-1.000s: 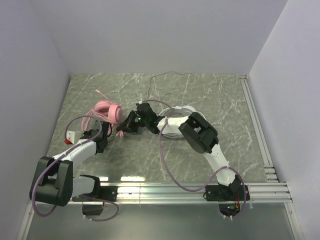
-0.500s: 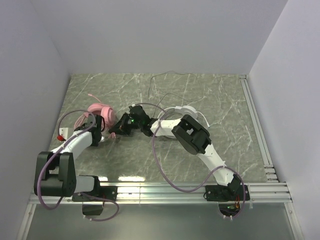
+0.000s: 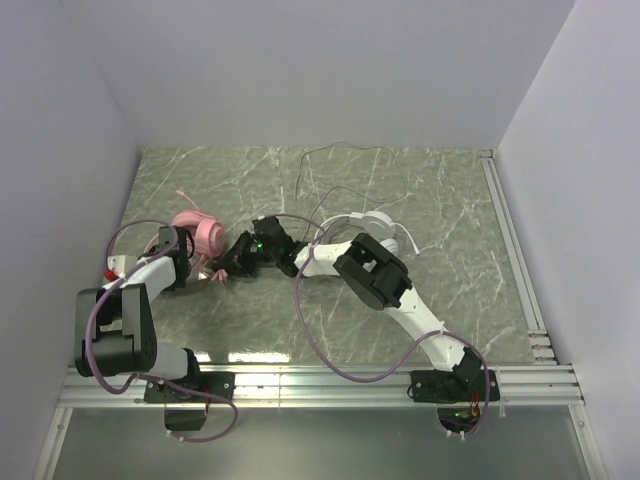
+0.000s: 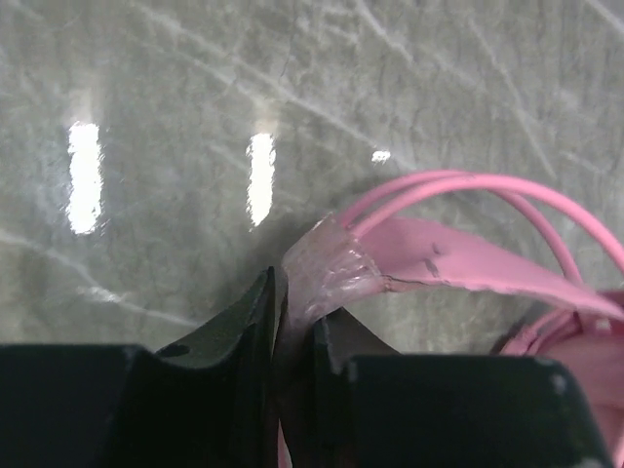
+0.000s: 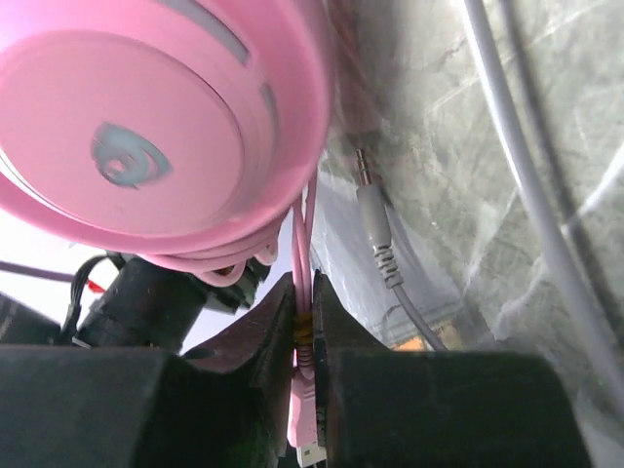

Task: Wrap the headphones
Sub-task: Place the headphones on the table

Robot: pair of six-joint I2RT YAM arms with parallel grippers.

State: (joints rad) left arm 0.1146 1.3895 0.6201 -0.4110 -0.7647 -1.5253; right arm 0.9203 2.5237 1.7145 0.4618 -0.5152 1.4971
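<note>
The pink headphones (image 3: pixel 200 230) lie at the left of the marble table, one ear cup (image 5: pixel 146 117) filling the right wrist view. My left gripper (image 3: pixel 190 265) sits just in front of them, jaws nearly together on a flat pink strip (image 4: pixel 429 258) of that headset, whose translucent end (image 4: pixel 327 268) sticks out between the fingers. My right gripper (image 3: pixel 232 264) is beside it on the right, shut (image 5: pixel 304 292) on the thin pink cable (image 5: pixel 302 229) just above its plug. The white headphones (image 3: pixel 365 222) rest behind the right arm, their grey jack (image 5: pixel 370 210) lying on the table.
The white headset's thin cable (image 3: pixel 345 147) loops toward the back wall. White walls close in the left, back and right. A metal rail (image 3: pixel 510 250) runs along the right side and another (image 3: pixel 380 380) along the front. Purple hoses (image 3: pixel 320 330) hang off both arms.
Both grippers and the pink headphones have shifted left across the table. The left arm has folded back toward the left wall, and its jaws have eased slightly apart.
</note>
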